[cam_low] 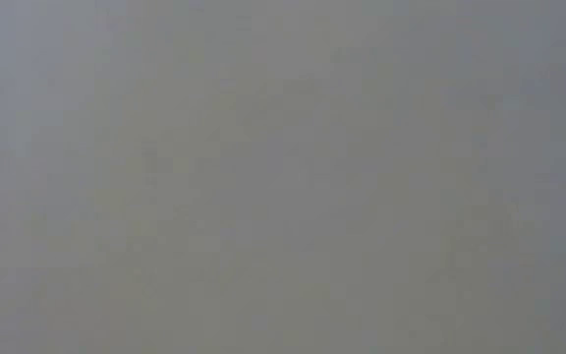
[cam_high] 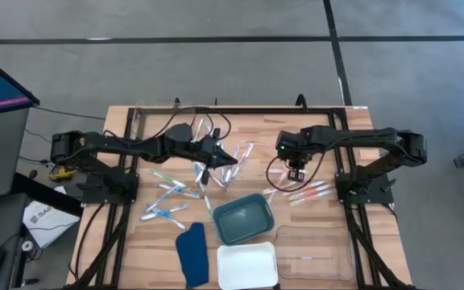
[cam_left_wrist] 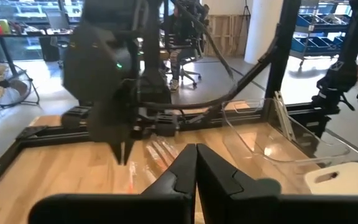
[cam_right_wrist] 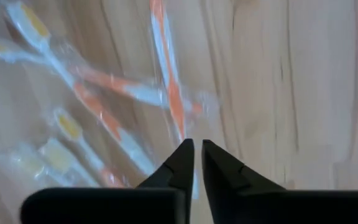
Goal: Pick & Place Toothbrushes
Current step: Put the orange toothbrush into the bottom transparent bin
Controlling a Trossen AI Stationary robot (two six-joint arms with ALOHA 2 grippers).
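white tray (cam_high: 246, 266): near table edge, a narrow gap from the dark blue cloth (cam_high: 192, 254) on its left side
clear tray (cam_high: 316, 250): right of the white tray; looks empty
teal tray (cam_high: 242, 218): just behind the white one; nothing seen inside
toothbrushes, blue-green (cam_high: 167, 197): scattered left of the teal tray on the wooden table (cam_high: 377, 242)
toothbrushes, pink-orange (cam_high: 306, 193): small cluster right of the teal tray, below the right arm
toothbrushes, purple-grey (cam_high: 236, 165): mid-table pile by the left arm's tip
right gripper (cam_right_wrist: 197, 155): pointing down, just above the pink-orange cluster – fingers a narrow slit apart, nothing between them
left gripper (cam_left_wrist: 196, 163): mid-table, raised – fingers pressed together, empty
low view: blank grey
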